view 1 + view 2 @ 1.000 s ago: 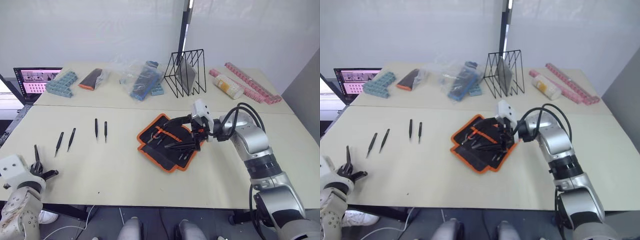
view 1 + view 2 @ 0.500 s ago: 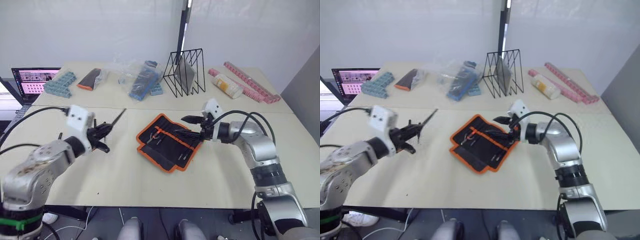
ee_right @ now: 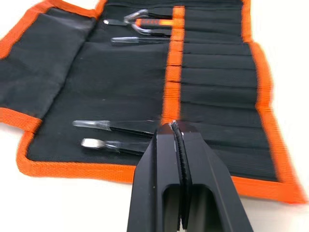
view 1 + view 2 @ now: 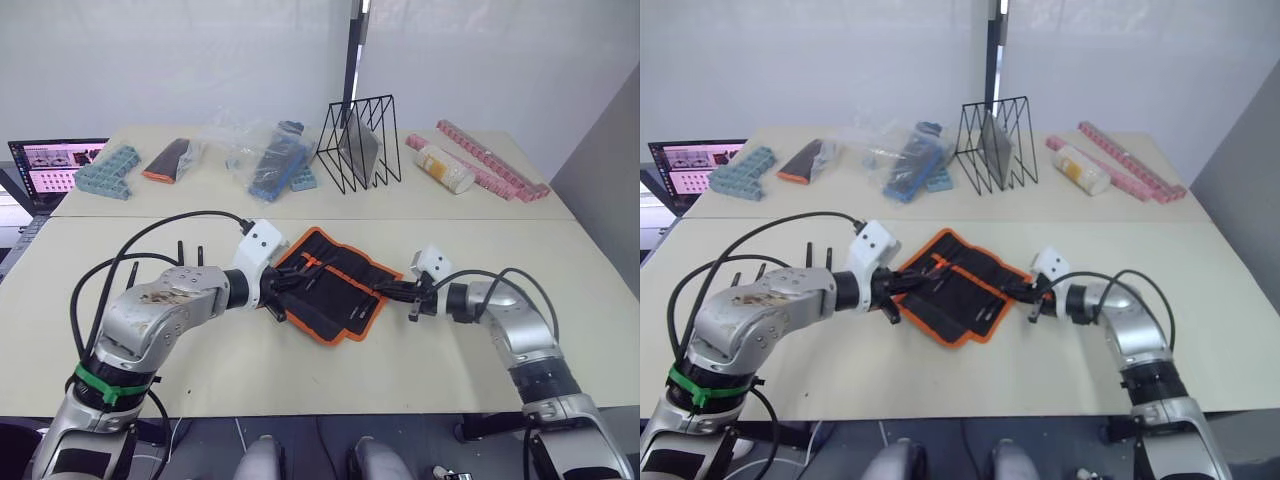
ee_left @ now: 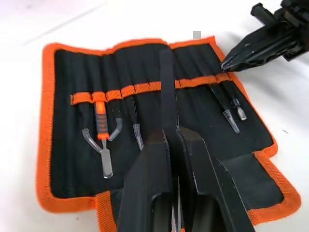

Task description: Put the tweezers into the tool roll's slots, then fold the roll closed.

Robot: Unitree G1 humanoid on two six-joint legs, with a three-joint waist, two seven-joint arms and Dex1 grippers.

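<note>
Open black fabric tool roll with orange edging lies flat; left gripper clenches one slim black tweezer over its slots (aiming to insert); right gripper, pinched empty, steadies the roll's edge.

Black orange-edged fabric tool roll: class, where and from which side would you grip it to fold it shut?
Probably the end hem of the black orange-edged fabric tool roll, by the right gripper, approached low from the robot's right: it lies open and flat, and that edge is bare.
</note>
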